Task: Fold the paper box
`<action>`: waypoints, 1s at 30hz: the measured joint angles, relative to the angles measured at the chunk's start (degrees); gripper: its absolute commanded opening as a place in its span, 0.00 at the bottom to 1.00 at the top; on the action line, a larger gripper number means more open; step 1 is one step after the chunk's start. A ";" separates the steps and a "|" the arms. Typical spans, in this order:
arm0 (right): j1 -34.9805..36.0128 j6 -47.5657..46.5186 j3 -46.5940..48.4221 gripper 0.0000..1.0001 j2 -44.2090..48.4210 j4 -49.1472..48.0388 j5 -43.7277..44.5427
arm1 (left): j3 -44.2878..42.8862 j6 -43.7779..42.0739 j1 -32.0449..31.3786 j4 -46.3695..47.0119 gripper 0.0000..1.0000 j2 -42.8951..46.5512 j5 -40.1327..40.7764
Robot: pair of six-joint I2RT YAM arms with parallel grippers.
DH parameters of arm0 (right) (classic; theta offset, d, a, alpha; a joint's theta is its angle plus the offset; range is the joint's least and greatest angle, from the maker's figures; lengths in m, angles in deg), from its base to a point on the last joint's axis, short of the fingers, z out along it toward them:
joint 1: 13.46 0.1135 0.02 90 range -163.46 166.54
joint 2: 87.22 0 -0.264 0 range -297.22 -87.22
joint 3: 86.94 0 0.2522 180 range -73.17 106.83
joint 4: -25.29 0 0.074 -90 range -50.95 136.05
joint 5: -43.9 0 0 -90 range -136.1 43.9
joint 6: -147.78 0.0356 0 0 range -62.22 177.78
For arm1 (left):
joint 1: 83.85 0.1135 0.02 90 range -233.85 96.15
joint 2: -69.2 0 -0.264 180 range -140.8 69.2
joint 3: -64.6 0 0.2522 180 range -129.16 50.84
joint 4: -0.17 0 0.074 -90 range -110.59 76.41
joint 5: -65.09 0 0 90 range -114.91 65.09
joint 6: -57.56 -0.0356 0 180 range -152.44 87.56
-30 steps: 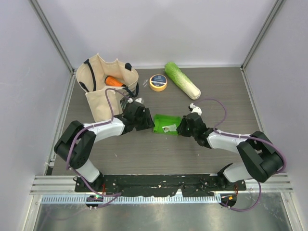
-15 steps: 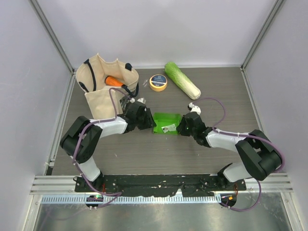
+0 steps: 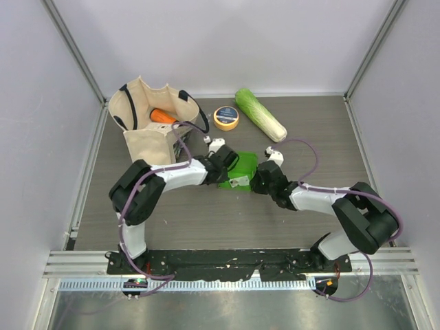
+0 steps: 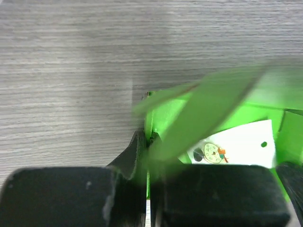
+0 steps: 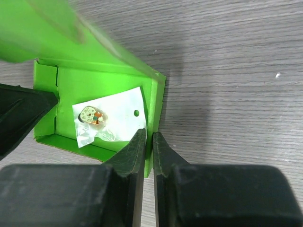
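The paper box [image 3: 242, 170] is bright green card and lies open mid-table between both arms. A white card with a small pin [image 5: 111, 118] rests on its floor. My left gripper [image 3: 229, 165] is shut on the box's left wall; the left wrist view shows its fingertips [image 4: 147, 142] pinching the green edge, with a blurred flap [image 4: 208, 104] slanting above. At the box's right wall [image 5: 155, 101] my right gripper [image 5: 148, 137] is closed, thin card between the pads. The lid flap [image 5: 47, 28] looms blurred at top left there.
A beige canvas bag [image 3: 148, 127] holding an orange carrot [image 3: 163, 115] stands at the back left, close behind the left arm. A yellow tape roll [image 3: 226, 117] and a long pale cabbage [image 3: 260, 115] lie behind the box. Grey walls enclose the table.
My left gripper swung right onto the box's left wall and closed on it. The right gripper narrowed onto the right wall. The box flap has lifted.
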 measured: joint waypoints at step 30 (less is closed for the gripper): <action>2.69 1.84 0.07 0.17 2.99 1.29 2.93 | 2.14 -6.03 -5.25 -5.64 0.71 7.23 5.51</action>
